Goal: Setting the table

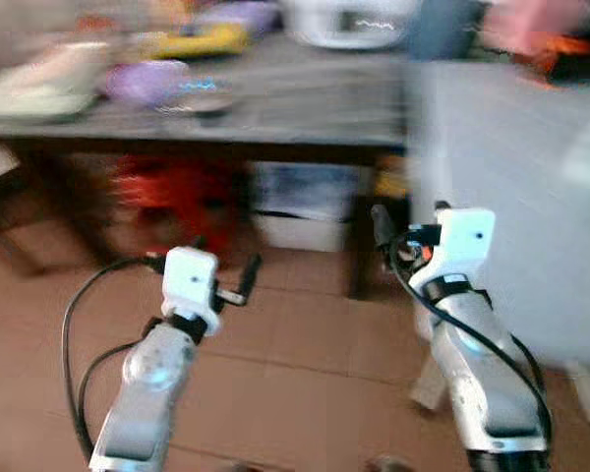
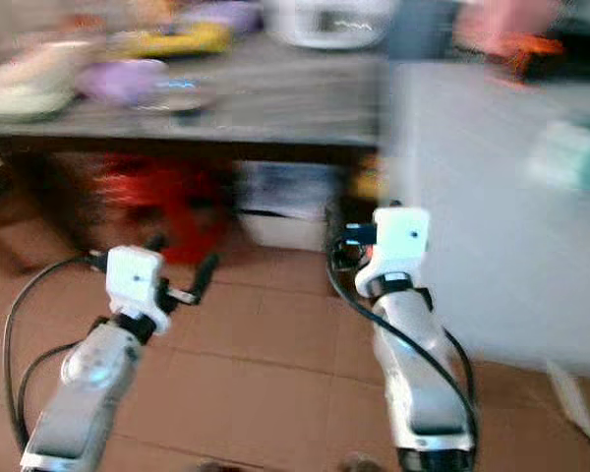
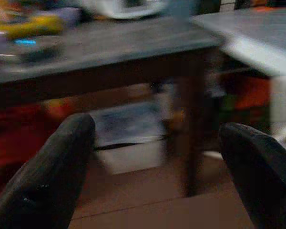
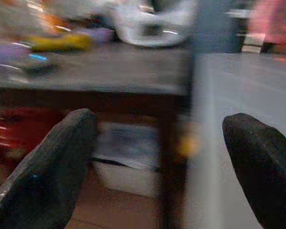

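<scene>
Picture: I see everything smeared and fuzzy, so small things are hard to make out.
Left gripper [image 3: 157,157]: I hold it up in front of me, above the brown tile floor [image 1: 305,334]. Its two black fingers [image 3: 52,176] are spread wide apart with nothing between them.
Right gripper [image 4: 157,157]: I hold it up too, near the corner where the two tables meet. Its fingers [image 4: 52,167] are also spread wide and hold nothing.
Dark table [image 1: 295,108]: it stands ahead of me, well apart from both grippers.
On the dark table: a yellow thing [image 1: 192,41], a purple thing [image 1: 143,79], and a big white thing [image 1: 349,22] at the back. I cannot tell what they are.
White table [image 1: 511,197]: it stands on my right, just beside the dark table.
Under the dark table: a red thing [image 1: 172,192] and a white box [image 1: 305,211] sit on the floor.
</scene>
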Available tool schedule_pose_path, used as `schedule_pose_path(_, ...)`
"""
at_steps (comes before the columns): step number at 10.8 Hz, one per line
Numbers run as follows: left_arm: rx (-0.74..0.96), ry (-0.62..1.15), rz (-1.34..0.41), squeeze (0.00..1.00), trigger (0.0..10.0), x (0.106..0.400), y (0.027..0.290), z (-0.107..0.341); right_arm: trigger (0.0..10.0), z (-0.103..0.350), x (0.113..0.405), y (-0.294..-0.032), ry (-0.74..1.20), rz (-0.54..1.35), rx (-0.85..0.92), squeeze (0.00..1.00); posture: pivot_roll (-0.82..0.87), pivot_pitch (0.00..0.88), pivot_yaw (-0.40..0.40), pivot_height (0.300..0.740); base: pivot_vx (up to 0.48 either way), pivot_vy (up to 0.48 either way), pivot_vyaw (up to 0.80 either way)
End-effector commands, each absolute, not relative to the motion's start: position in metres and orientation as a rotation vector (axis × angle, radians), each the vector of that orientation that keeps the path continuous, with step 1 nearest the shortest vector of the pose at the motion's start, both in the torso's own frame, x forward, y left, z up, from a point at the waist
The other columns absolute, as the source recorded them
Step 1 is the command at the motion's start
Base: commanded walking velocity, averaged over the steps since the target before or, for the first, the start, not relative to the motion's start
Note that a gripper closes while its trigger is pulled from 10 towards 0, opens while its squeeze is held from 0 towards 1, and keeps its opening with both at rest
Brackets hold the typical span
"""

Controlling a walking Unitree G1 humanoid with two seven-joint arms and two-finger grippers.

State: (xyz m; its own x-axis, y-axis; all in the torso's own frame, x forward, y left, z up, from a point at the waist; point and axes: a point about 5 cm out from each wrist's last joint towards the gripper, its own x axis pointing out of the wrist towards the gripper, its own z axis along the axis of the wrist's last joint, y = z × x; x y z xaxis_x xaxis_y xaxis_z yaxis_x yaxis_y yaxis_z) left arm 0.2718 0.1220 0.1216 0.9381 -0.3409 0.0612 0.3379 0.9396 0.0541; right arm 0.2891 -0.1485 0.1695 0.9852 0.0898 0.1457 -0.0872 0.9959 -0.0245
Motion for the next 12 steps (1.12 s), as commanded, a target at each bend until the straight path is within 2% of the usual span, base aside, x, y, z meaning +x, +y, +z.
schedule_pose_path(1,0.069,-0.072,-0.352,0.0,10.0,0.2714,0.1248,0.1227,10.0,0.1728,0.2891,-0.1464,-0.16,0.091,-0.004,0.0,-0.02,0.129,0.083,0.74,0.0,-0.307,0.0)
schedule_pose_path(12,0.067,-0.073,-0.356,0.0,10.0,0.2734,0.121,0.1225,10.0,0.1744,0.2892,-0.1446,-0.174,0.1,-0.033,0.0,-0.03,0.133,0.08,0.74,0.0,-0.301,0.0)
